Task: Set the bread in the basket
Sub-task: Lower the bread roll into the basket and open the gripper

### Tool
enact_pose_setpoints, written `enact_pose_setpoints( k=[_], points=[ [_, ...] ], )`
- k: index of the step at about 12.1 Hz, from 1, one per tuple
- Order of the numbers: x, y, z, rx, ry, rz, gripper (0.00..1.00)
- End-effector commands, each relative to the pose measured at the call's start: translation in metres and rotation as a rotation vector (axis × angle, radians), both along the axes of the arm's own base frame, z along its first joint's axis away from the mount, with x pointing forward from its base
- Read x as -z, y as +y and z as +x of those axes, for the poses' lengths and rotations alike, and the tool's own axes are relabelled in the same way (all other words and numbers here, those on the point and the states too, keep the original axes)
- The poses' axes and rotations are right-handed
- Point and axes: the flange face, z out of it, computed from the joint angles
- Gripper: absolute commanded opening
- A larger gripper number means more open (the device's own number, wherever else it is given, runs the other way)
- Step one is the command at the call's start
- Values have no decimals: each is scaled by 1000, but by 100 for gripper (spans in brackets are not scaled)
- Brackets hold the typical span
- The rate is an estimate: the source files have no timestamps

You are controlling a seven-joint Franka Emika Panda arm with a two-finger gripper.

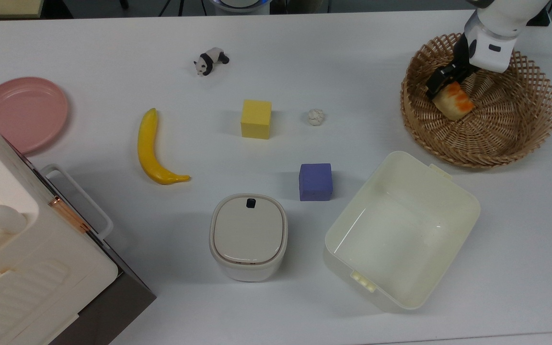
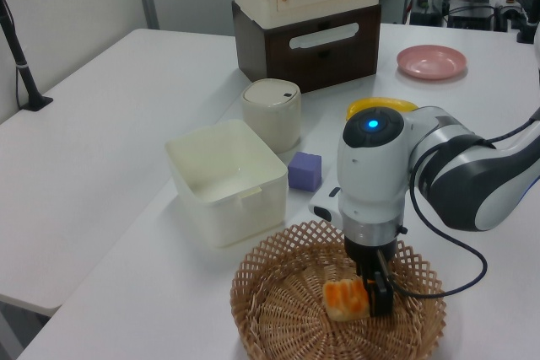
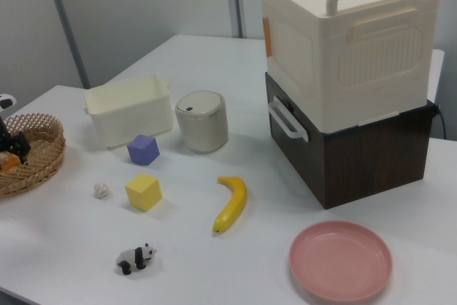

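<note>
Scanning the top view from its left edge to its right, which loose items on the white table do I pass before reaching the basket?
Pink plate → banana → panda figure → white lidded bin → yellow cube → purple cube → white lumpy ball → open white box → basket, with the bread inside at the gripper.
</note>
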Motion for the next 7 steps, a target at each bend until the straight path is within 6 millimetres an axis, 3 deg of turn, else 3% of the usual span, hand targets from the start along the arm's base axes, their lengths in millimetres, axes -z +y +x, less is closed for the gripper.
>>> enact_pose_setpoints(
  k=[1, 4, 7],
  points=[
    [-9, 1, 4, 31, -7, 12, 100],
    [-17, -2, 7, 57, -16, 18, 100],
    [-69, -10, 3, 57, -41, 58, 100]
  ],
)
